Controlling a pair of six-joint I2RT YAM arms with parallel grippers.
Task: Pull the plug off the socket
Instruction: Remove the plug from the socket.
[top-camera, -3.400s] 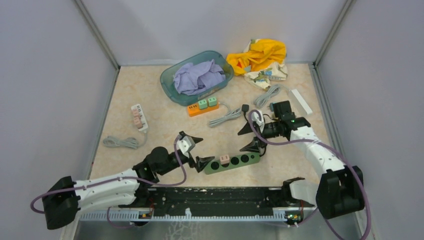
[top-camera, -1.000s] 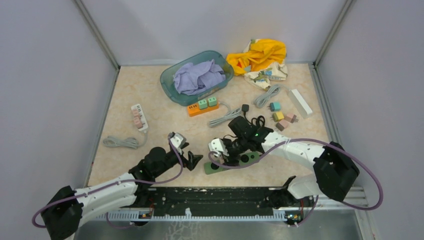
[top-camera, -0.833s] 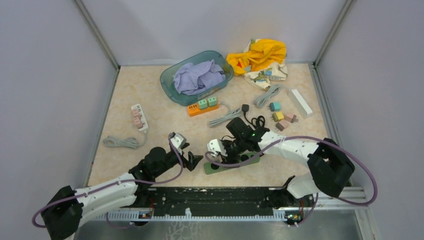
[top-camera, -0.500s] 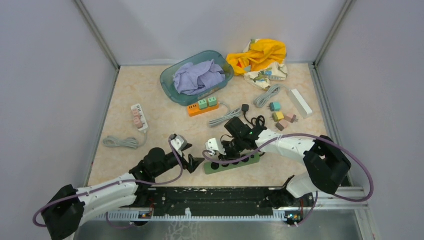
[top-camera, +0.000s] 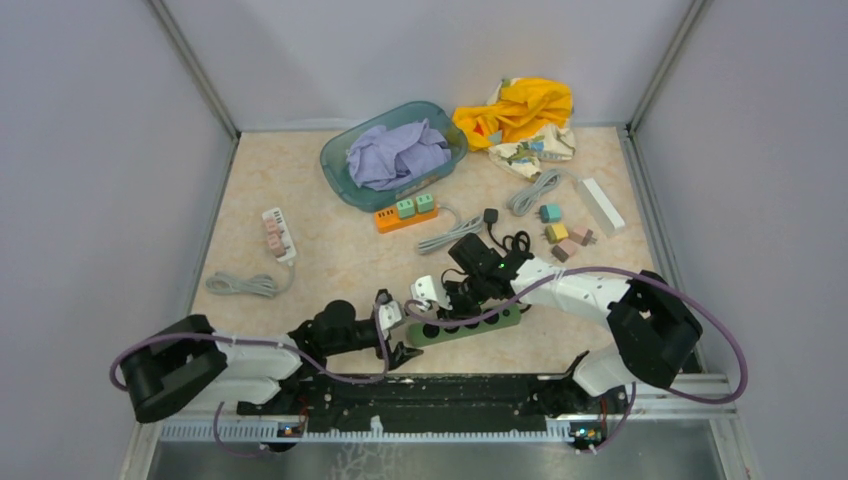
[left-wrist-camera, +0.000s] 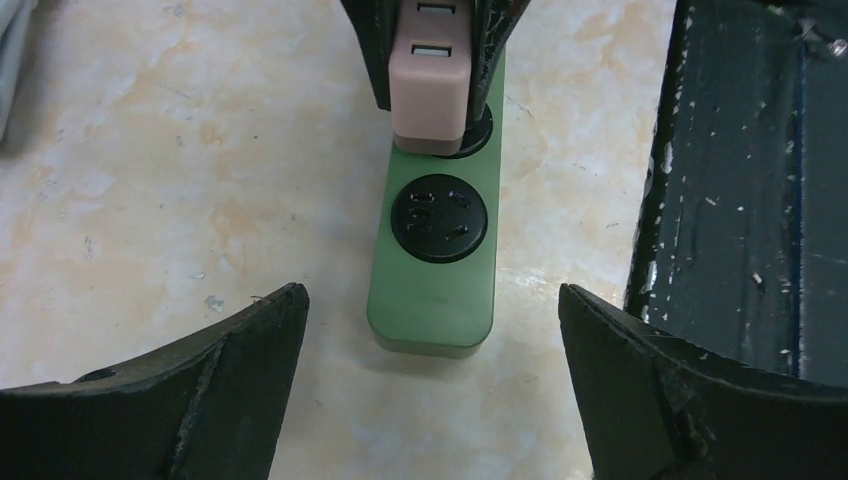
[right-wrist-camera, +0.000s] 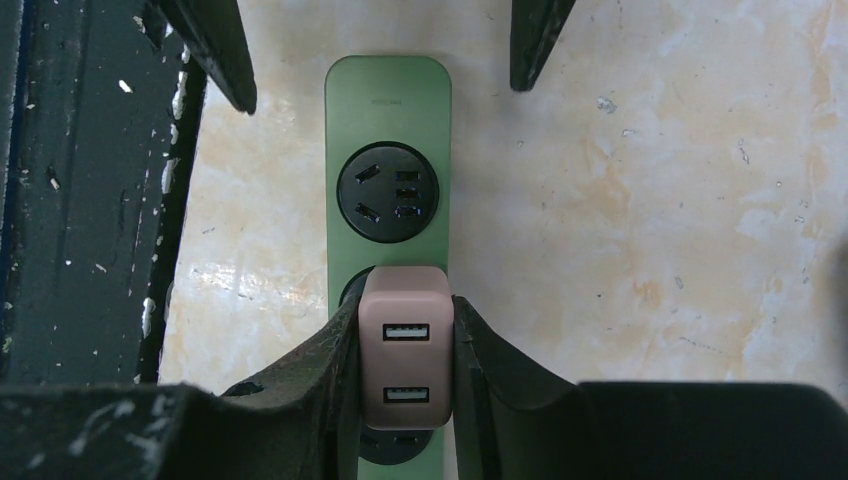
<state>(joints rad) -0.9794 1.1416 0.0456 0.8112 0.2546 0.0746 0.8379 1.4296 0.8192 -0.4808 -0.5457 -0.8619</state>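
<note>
Black and spread wide, the left gripper (left-wrist-camera: 430, 296) sits at the left, straddling the free end of the green power strip (left-wrist-camera: 430, 325), its fingers off the strip on both sides and holding nothing. One empty socket (left-wrist-camera: 439, 218) along, the pink USB plug (right-wrist-camera: 405, 360) stands in the second socket. The right gripper (right-wrist-camera: 405, 335) is clamped on it, a pad on each flat side.

The plug looks like a small, light, rigid plastic block with smooth faces that could slide under the pads. Those broad side faces, taken low, are the sensible hold, with a straight pull along the prongs. The strip looks light too, and would likely lift with the plug unless pressed down.

The top view gives the layout, but the right wrist covers the plug. The right wrist view shows the pads square on its sides and its two USB ports. Only the left wrist view shows the plug's base meeting the socket; whether it has begun to lift cannot be told.
</note>
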